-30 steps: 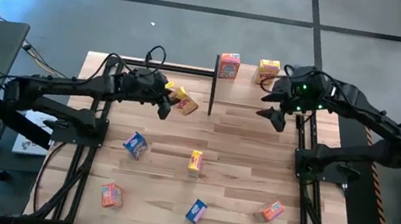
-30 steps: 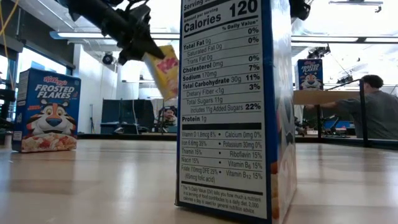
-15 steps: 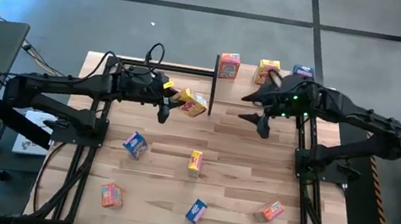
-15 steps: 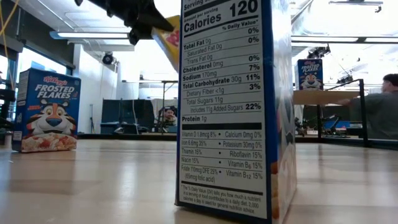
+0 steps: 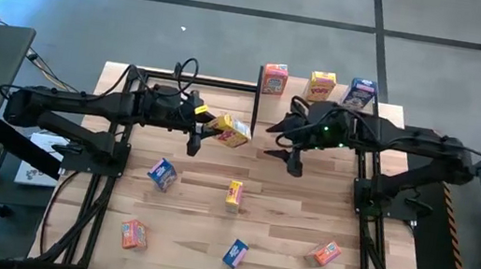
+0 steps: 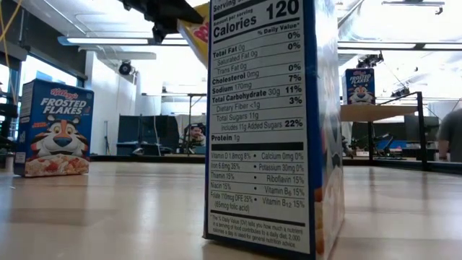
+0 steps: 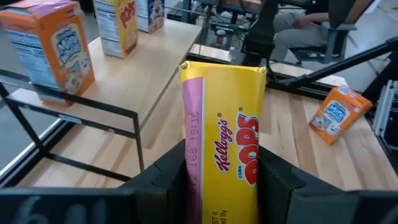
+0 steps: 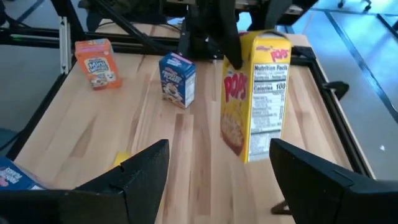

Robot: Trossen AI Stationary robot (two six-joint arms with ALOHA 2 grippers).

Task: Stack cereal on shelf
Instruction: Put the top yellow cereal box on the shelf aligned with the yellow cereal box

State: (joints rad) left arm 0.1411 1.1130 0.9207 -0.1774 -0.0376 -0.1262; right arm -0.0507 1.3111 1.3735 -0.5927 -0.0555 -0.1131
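3 boxes stood on the shelf [image 5: 321,100] already. My left gripper [image 5: 199,127] clamped a yellow box [image 5: 228,130] midair nr shelf; right gripper [image 5: 288,146] open. 5 boxes left on desk [image 5: 285,216].

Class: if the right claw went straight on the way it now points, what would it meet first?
Most likely the yellow cereal box held in the left claw; the open right claw faces it, though depth is unclear.
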